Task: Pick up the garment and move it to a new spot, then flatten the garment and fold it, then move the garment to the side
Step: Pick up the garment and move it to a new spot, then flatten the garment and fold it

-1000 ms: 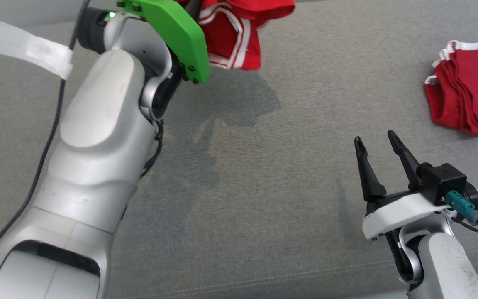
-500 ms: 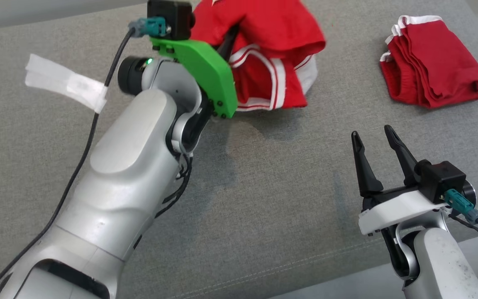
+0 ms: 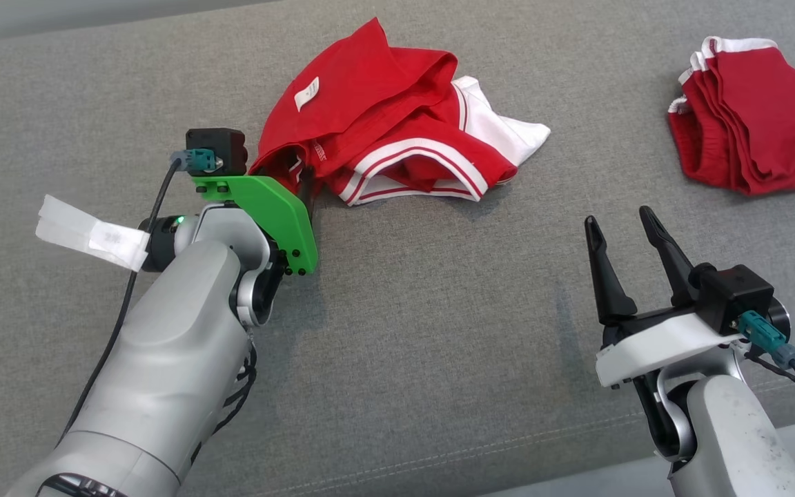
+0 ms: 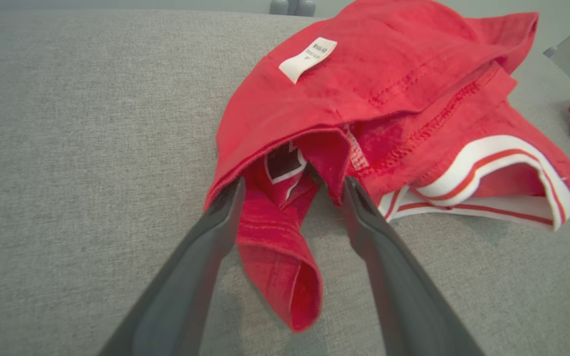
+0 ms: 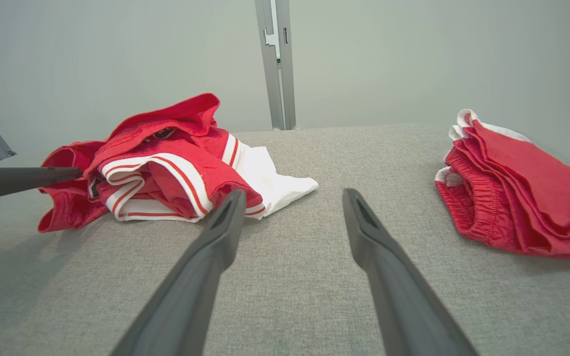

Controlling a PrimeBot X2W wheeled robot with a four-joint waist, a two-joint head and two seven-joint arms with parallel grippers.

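Note:
The garment (image 3: 384,131) is a crumpled red piece with white-and-red striped trim and a white label, lying on the grey fabric surface (image 3: 439,310). My left gripper (image 3: 303,185) sits at its near left edge, mostly hidden behind the green wrist mount. In the left wrist view the left gripper (image 4: 293,184) stands open, and a loose red fold of the garment (image 4: 374,94) lies between the two fingers without being pinched. My right gripper (image 3: 620,219) stands open at the lower right, apart from the cloth. From the right gripper (image 5: 293,194) the garment (image 5: 166,148) lies ahead to the left.
A folded stack of red clothes (image 3: 749,138) lies at the far right, also in the right wrist view as the folded stack (image 5: 512,198). White tape (image 3: 90,231) hangs on the left arm's cable. A metal post (image 5: 275,64) rises behind the surface.
The left gripper has opened and let go of the garment, which was bunched around its fingers and now lies crumpled on the surface. The head view has shifted. The right gripper has stayed put.

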